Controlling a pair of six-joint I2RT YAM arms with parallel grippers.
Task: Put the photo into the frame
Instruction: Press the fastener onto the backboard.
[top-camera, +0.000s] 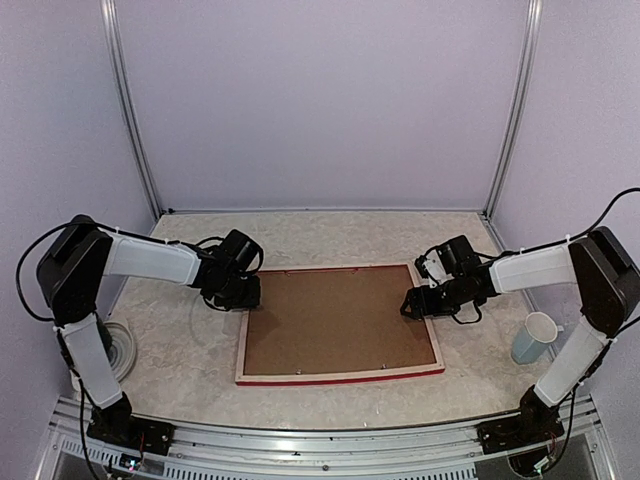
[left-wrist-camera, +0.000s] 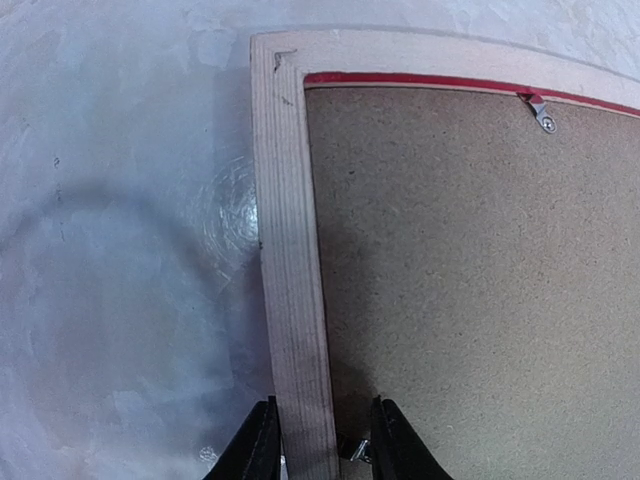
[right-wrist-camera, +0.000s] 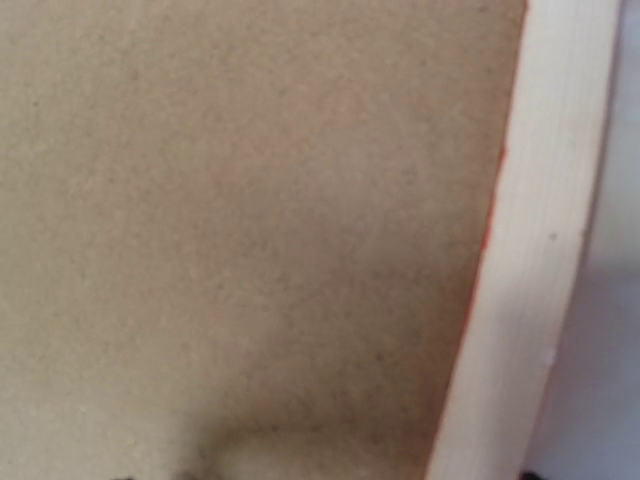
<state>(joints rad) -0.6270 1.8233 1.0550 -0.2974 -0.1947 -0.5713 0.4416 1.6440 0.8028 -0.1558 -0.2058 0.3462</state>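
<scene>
The frame (top-camera: 340, 377) lies face down in the middle of the table (top-camera: 330, 235), its red near edge towards the arm bases. A brown backing board (top-camera: 335, 320) fills its opening, and a small metal clip (left-wrist-camera: 541, 115) sits at the board's far edge. The photo cannot be seen in any view. The left gripper (top-camera: 243, 296) is at the frame's far left corner, its fingers parted on either side of the pale wood rail (left-wrist-camera: 295, 300) without clamping it. The right gripper (top-camera: 415, 305) is low over the right rail with its jaws spread wide and nothing in them. A pale mug (top-camera: 535, 337) stands right of the frame, its contents unclear. A white round object (top-camera: 118, 345) lies to the left.
</scene>
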